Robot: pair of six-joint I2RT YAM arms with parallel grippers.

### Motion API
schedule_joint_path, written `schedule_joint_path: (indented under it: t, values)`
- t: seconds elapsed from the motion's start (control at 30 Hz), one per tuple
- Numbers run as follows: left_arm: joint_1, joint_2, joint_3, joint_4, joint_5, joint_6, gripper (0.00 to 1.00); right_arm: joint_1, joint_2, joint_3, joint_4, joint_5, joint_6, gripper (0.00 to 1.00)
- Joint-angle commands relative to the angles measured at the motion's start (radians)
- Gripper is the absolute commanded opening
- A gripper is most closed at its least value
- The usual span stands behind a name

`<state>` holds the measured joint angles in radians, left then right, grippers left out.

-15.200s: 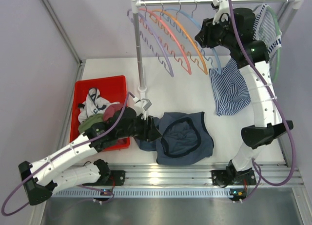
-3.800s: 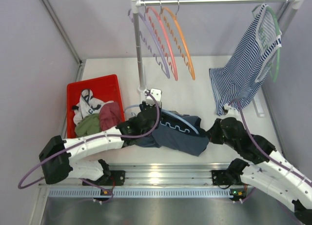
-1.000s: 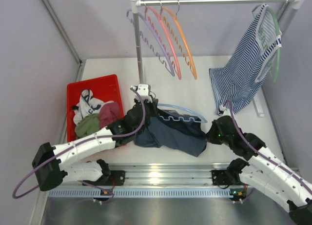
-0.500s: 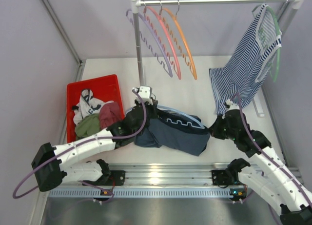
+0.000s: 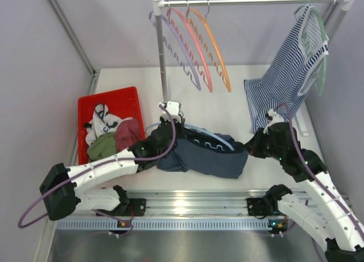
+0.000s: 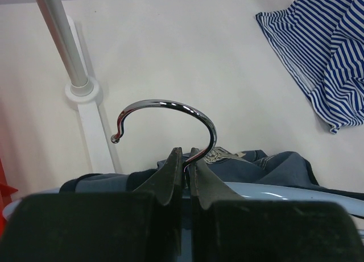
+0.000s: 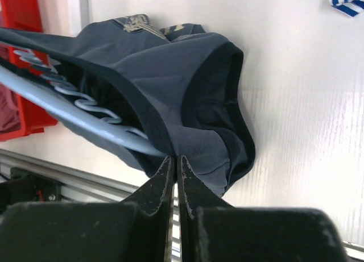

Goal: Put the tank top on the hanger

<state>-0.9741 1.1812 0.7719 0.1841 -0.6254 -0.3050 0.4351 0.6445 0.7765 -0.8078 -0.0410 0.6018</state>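
Observation:
The dark slate-blue tank top is held up over the table between my arms, draped over the light-blue hanger. My left gripper is shut on the stem of the hanger's metal hook, just above the light-blue arch. The tank top shows behind the fingers. My right gripper is shut on the tank top at its right edge, right where the hanger passes under the navy trim. The hanger's right end is hidden inside the fabric.
A red bin of clothes stands at the left. The rack post rises behind my left gripper, with purple, pink and orange hangers on its bar. A striped top hangs on a green hanger at the back right.
My right gripper has pulled the tank top's edge to the right and slightly back, so the fabric now covers the hanger's right end. My left gripper has shifted little.

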Motion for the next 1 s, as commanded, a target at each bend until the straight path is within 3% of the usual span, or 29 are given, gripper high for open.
schedule_joint_path:
  t: [0.0, 0.17, 0.63, 0.97]
  values:
    - [0.005, 0.003, 0.017, 0.081, -0.039, 0.026, 0.00, -0.013, 0.007, 0.073, -0.013, -0.040, -0.025, 0.00]
    - [-0.011, 0.034, 0.053, 0.081, -0.014, 0.029, 0.00, -0.013, 0.040, 0.095, 0.015, -0.114, -0.020, 0.00]
    - [-0.184, 0.193, 0.236, 0.018, -0.212, 0.040, 0.00, 0.039, 0.159, 0.174, 0.101, -0.125, -0.013, 0.00]
    - [-0.225, 0.204, 0.234, 0.018, -0.149, 0.000, 0.00, 0.074, 0.222, 0.257, 0.122, -0.111, -0.014, 0.00]
